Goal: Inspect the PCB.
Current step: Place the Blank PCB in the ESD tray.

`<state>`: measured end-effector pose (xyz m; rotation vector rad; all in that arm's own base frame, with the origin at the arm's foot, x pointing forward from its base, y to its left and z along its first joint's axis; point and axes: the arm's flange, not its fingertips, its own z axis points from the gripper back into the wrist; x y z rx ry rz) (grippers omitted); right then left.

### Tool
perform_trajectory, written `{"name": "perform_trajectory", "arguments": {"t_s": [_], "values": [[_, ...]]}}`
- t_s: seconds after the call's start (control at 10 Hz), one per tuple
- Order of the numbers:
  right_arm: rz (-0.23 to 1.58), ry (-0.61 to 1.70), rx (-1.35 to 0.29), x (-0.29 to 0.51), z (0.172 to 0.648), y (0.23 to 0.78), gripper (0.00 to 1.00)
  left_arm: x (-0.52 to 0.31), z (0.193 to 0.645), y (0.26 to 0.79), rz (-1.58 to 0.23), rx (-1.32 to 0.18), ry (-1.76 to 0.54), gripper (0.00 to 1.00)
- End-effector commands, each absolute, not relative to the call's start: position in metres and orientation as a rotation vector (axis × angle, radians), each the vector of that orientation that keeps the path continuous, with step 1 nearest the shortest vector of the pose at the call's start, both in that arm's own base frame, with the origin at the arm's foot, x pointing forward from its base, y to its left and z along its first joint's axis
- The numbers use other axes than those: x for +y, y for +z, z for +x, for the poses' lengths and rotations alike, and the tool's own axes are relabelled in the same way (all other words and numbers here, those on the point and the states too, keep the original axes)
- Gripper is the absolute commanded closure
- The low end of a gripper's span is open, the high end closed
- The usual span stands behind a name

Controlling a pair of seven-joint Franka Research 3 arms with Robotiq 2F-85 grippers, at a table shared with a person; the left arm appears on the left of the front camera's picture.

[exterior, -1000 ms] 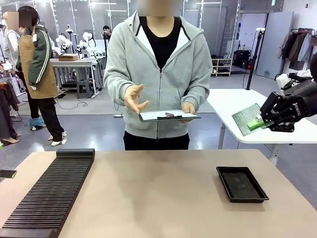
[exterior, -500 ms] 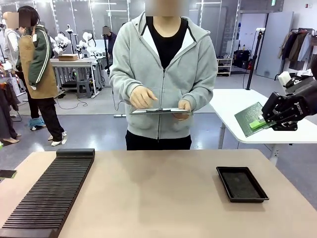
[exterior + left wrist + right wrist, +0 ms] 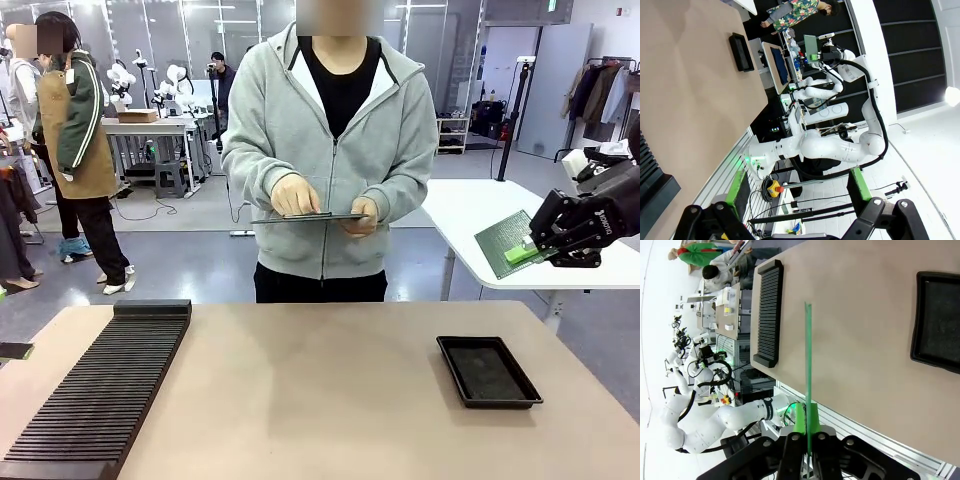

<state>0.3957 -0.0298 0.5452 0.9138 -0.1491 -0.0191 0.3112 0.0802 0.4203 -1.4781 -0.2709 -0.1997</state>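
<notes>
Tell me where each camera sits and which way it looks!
Front view: between the arms, facing the person across the long tan table; right fingers hold the thin green speckled circuit board.
Left wrist view: looks sideways along the table; left fingers open.
Right wrist view: looks down at the table, board edge-on.
Shared: the shallow black rectangular tray.

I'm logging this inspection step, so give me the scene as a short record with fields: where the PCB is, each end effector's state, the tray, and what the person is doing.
PCB: held up at the right, above table level, tilted
Right end effector: shut on the PCB's edge
Left end effector: open, holding nothing
Black tray: on the table's right side, nothing in it
Slotted black rack: on the table's left side
Person: at the far side, both hands on a flat grey clipboard
</notes>
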Motion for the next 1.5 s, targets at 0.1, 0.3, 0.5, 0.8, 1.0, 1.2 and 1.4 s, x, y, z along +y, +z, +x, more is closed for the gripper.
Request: {"name": "perform_trajectory", "arguments": {"t_s": [0.1, 0.3, 0.5, 0.8, 1.0, 1.2, 1.4], "values": [[0.850, -0.081, -0.105, -0.032, 0.426, 0.509, 0.98, 0.080, 0.311, 0.421, -1.470, -0.272, -0.197, 0.00], [0.815, -0.058, -0.078, -0.034, 0.442, 0.481, 0.98, 0.080, 0.311, 0.421, -1.470, -0.272, -0.197, 0.00], [0.745, -0.099, -0.099, -0.033, 0.459, 0.456, 0.98, 0.080, 0.311, 0.421, -1.470, -0.272, -0.197, 0.00], [0.668, -0.115, -0.061, -0.027, 0.489, 0.423, 0.98, 0.080, 0.311, 0.421, -1.470, -0.272, -0.197, 0.00], [0.625, -0.143, -0.070, -0.025, 0.501, 0.401, 0.98, 0.080, 0.311, 0.421, -1.470, -0.272, -0.197, 0.00], [0.578, -0.160, -0.069, -0.021, 0.508, 0.390, 0.98, 0.080, 0.311, 0.421, -1.470, -0.272, -0.197, 0.00], [0.539, -0.188, -0.062, -0.017, 0.519, 0.372, 0.98, 0.080, 0.311, 0.421, -1.470, -0.272, -0.197, 0.00]]}}
